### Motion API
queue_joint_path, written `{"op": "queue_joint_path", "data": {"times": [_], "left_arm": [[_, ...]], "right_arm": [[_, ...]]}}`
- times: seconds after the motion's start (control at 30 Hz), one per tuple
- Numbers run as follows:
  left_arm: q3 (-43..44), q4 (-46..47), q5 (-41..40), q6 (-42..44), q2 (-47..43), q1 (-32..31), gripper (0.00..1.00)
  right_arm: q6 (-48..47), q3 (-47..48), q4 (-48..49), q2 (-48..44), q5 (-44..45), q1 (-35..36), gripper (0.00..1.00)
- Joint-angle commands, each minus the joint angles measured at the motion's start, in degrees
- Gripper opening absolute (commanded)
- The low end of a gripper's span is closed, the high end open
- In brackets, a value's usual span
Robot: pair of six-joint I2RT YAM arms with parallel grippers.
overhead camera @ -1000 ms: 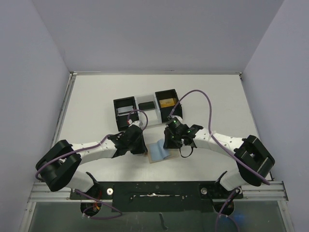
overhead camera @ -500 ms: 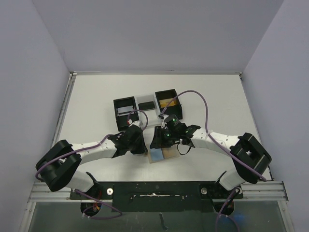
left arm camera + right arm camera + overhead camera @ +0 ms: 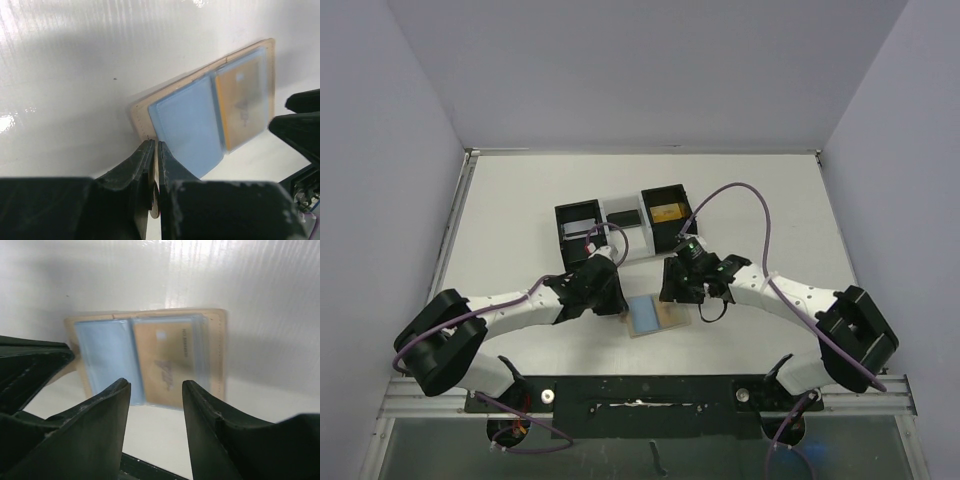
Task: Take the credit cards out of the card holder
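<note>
1. The white table [image 3: 770, 200] holds everything. A black-and-white tray [image 3: 582, 225] stands farther back, well apart from the job.
2. The card holder [image 3: 142, 102] lies flat on the table between the two arms, close to their gripper tips. It is thin and tan. I think it is very light and a bit bendy, so it will slide or lift if nobody pins it down.
3. The credit cards [image 3: 145, 360] lie side by side on the holder.
   - One is a blue card [image 3: 187, 127] and the other is an orange card [image 3: 245, 107].
   - I think they are stiff, smooth and slippery, and too flat to grab from above.
   - The best place to pinch one is an edge that pokes out, and the blue card's end seems to reach past the holder's edge.
4. The left gripper [image 3: 154, 145] has its fingers squeezed nearly together at the holder's corner, just beside the blue card. A thin tan strip shows between them, so it looks like it pinches the holder's edge to hold it down.
5. The right gripper [image 3: 156, 383] has its fingers partly apart with nothing between them. It hangs over the cards, and both cards show in the gap, on the side away from the left gripper.
</note>
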Motion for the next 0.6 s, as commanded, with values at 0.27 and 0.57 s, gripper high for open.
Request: {"op": "queue_joint_path", "data": {"times": [0.27, 0.57], "left_arm": [[3.0, 0.8, 0.8, 0.9, -0.1, 0.0, 0.06], [3.0, 1.3, 1.4, 0.9, 0.8, 0.0, 0.06]], "right_arm": [[-0.9, 4.7, -4.6, 7.8, 6.8, 3.2, 0.47], [-0.9, 5.3, -4.1, 10.6, 5.8, 4.4, 0.41]]}}
